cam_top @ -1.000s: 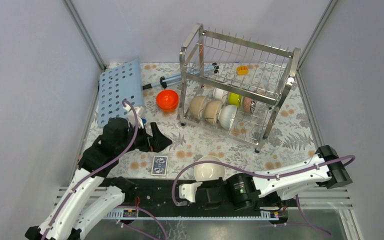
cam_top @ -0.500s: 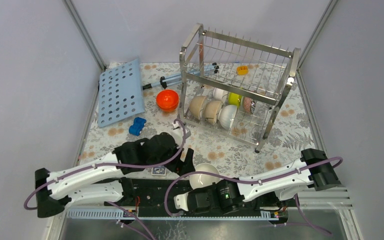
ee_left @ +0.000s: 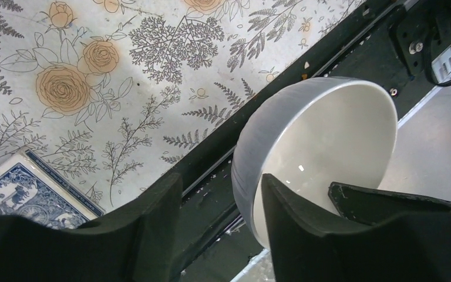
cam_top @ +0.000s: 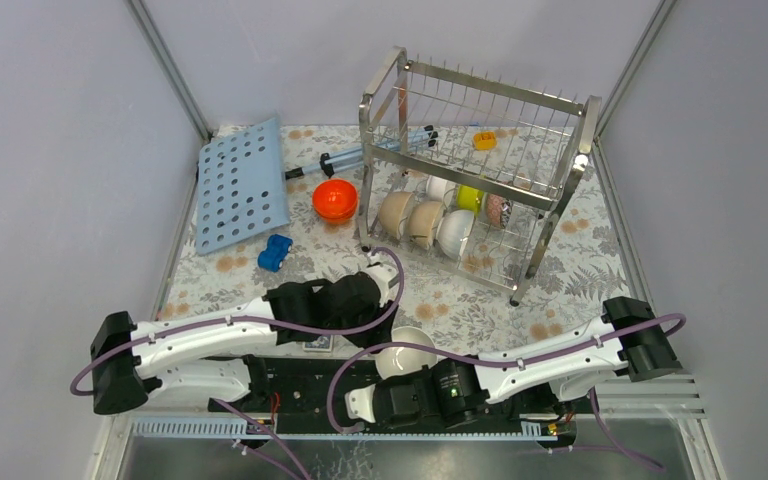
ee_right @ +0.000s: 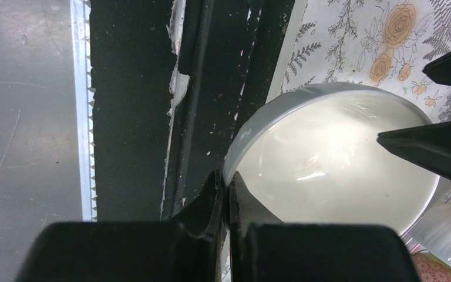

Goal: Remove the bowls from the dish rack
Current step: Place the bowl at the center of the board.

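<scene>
A white bowl (cam_top: 407, 350) hangs over the black base strip at the table's near edge. My right gripper (cam_top: 398, 374) is shut on its rim, one finger inside and one outside, as the right wrist view shows (ee_right: 226, 179). My left gripper (cam_top: 384, 322) is open, and its jaws straddle the opposite rim of the bowl (ee_left: 323, 135) and are closing on it; it also shows in the left wrist view (ee_left: 220, 179). The steel dish rack (cam_top: 480, 150) stands at the back right. Its lower tier holds several bowls, among them a beige one (cam_top: 397, 212) and a white one (cam_top: 455, 232).
An orange bowl (cam_top: 335, 199) sits on the floral cloth left of the rack. A light-blue perforated board (cam_top: 242, 185), a folded light-blue stand and a blue toy (cam_top: 275, 252) lie at the left. A boxed deck of cards lies by the near edge.
My left arm has swung from the left side of the table over to the white bowl. My right gripper has drawn the bowl slightly nearer the front edge.
</scene>
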